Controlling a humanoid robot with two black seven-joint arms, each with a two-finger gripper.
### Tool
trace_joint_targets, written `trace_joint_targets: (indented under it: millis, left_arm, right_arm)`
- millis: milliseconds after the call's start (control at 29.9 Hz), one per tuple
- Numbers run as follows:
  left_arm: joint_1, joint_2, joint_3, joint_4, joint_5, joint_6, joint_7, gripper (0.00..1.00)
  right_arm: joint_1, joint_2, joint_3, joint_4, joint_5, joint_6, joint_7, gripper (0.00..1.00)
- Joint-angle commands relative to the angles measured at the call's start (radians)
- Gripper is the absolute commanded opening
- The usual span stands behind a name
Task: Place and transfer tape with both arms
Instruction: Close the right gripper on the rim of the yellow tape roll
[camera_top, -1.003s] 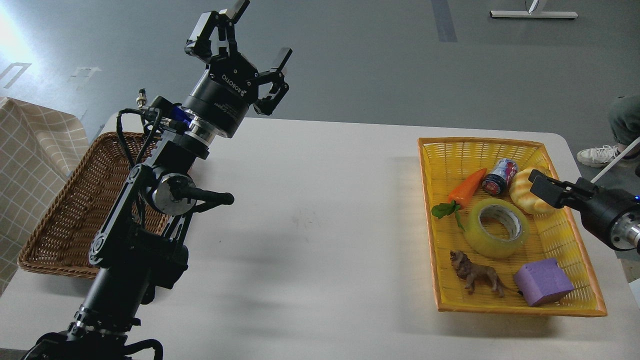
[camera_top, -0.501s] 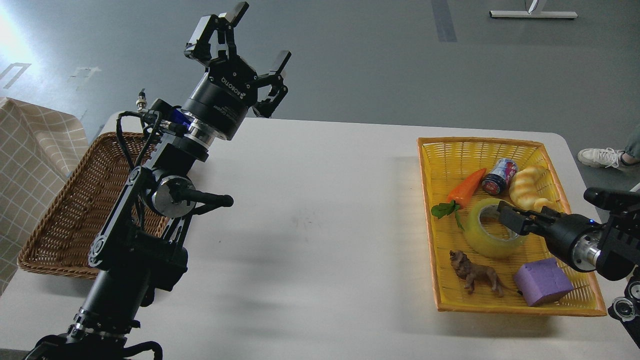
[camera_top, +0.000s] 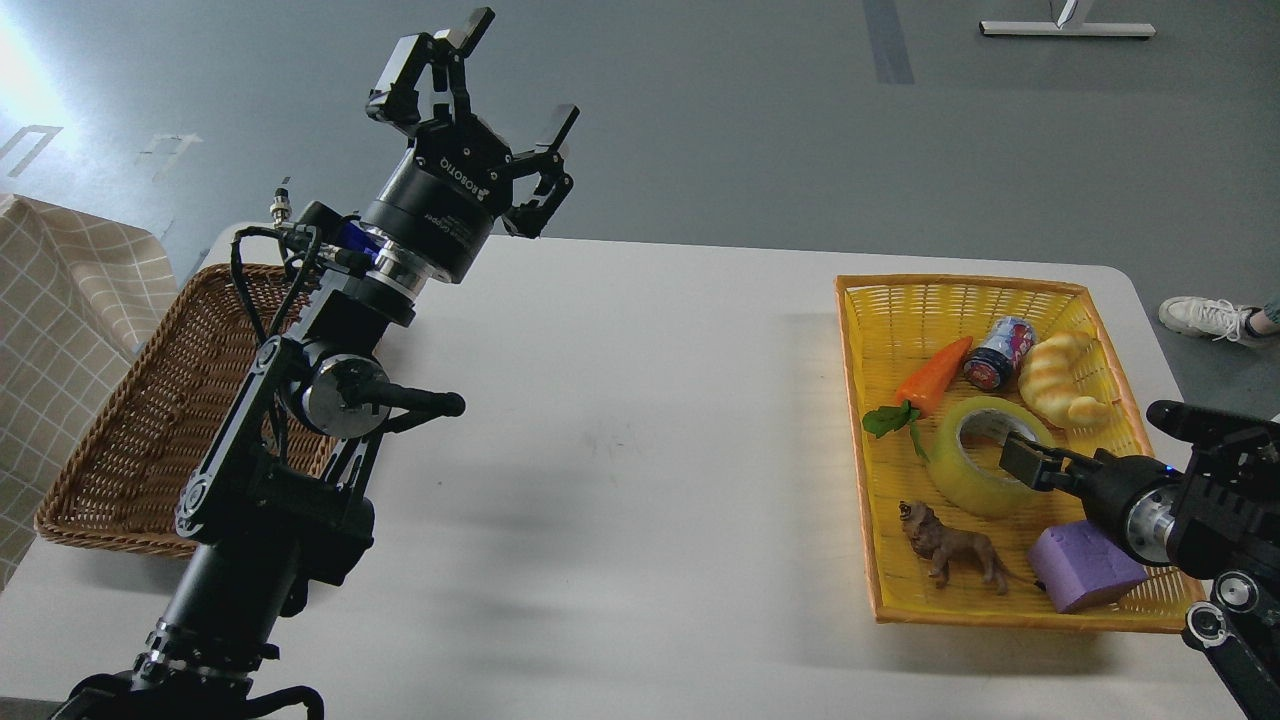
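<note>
The roll of yellow tape (camera_top: 990, 455) lies flat in the yellow basket (camera_top: 1010, 610) at the table's right, between a toy carrot (camera_top: 930, 375) and a toy lion (camera_top: 955, 550). The right gripper (camera_top: 1025, 462) sits over the roll's near-right rim; whether its fingers are apart cannot be told. The left gripper (camera_top: 470, 95) is raised at far left, fingers spread, well apart from the tape.

Single head-mounted view, set high at the table's near edge, faces forward and down across the white table (camera_top: 640, 450), taking in both arms at moderate range and the floor (camera_top: 760, 120) beyond.
</note>
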Motion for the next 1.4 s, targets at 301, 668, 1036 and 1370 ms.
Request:
trace_joint_targets:
  millis: [301,668,1036,1370]
  left_arm:
    - [0.003,0.000,-0.008,0.001,-0.002,-0.003,0.000,0.98]
    - [0.009,0.000,0.003,0.002,0.000,-0.002,-0.001,0.98]
    - [0.007,0.000,-0.001,0.002,-0.002,0.000,-0.001,0.98]
    - [0.007,0.000,-0.009,0.002,-0.002,0.000,-0.001,0.98]
  right_arm:
    - [0.021,0.013,-0.005,-0.016,0.000,0.000,-0.004,0.72]
    - [0.012,0.012,-0.007,-0.017,0.006,0.000,-0.005,0.53]
    - [0.009,0.001,-0.013,-0.017,0.008,0.000,-0.004,0.36]
    - [0.006,0.006,-0.013,-0.006,0.034,0.000,-0.002,0.00]
